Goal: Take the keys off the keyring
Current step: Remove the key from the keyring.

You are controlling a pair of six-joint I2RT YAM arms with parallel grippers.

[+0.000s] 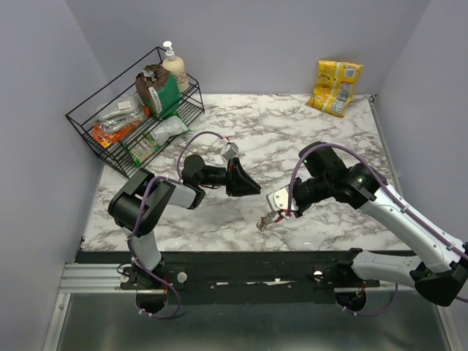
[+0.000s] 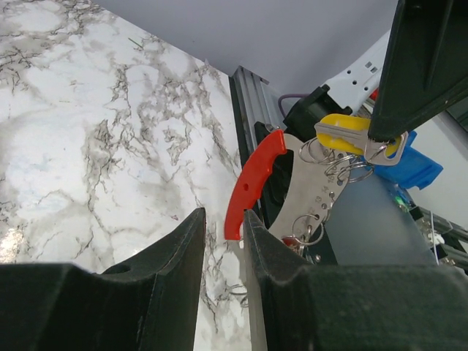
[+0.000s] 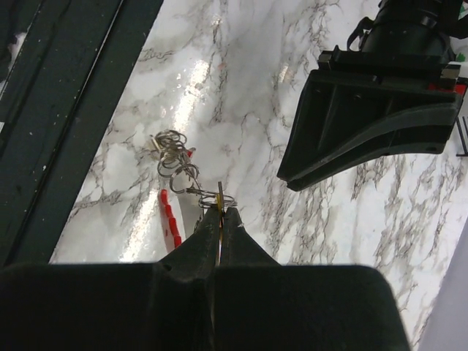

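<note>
Setup: marble-patterned worktop. A black wire rack holding packets stands at the far left, with a pump soap bottle at its back. A yellow snack bag leans at the far right corner.

Right hand: jaws closed flat on the yellow-headed key. In the right wrist view the key shows edge-on as a thin yellow line pinched between the fingertips.

Keyring: hangs from that key under the right hand, over the front part of the worktop, just right of centre. I cannot tell whether its lowest point touches the surface.
- The left wrist view shows a red curved loop along one edge of a silvery plate pierced with a row of holes.
- Several thin split rings are threaded through the plate and bunched together.
- Something small and red sits among the lower rings, too hidden to name.

Left hand: fingers parted with a narrow gap, nothing between them. It is level, pointing toward the bunch. The overhead view shows it near the keyring but clearly apart from it. From its own camera the lower tip of the red loop lines up with the gap, with no contact visible.
</note>
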